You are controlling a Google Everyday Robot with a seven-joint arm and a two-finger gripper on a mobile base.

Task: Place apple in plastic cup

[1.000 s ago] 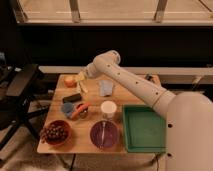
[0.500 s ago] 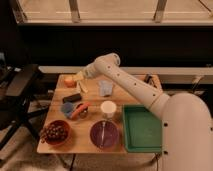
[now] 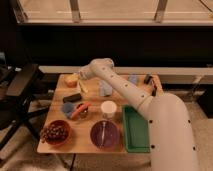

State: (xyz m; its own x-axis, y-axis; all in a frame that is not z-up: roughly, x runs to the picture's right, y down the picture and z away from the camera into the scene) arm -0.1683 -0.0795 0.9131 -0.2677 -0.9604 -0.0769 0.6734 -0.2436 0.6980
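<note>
The apple (image 3: 71,80) is a small round orange-yellow fruit at the back left corner of the wooden table (image 3: 87,122). My gripper (image 3: 81,76) is at the end of the white arm, right next to the apple on its right side and well above the table. I cannot tell whether it touches the apple. A white cup (image 3: 108,109) stands upright near the middle of the table, well to the front right of the apple. A pale blue see-through cup (image 3: 104,89) stands behind it, under the arm.
A carrot (image 3: 80,110) lies across a blue bowl (image 3: 68,109). A red bowl of dark grapes (image 3: 55,132) and a purple bowl (image 3: 104,134) stand in front. A green tray (image 3: 136,127) fills the right. A black block (image 3: 71,97) lies below the apple.
The gripper has edged slightly left and down toward the apple. The apple and the other things have not moved.
</note>
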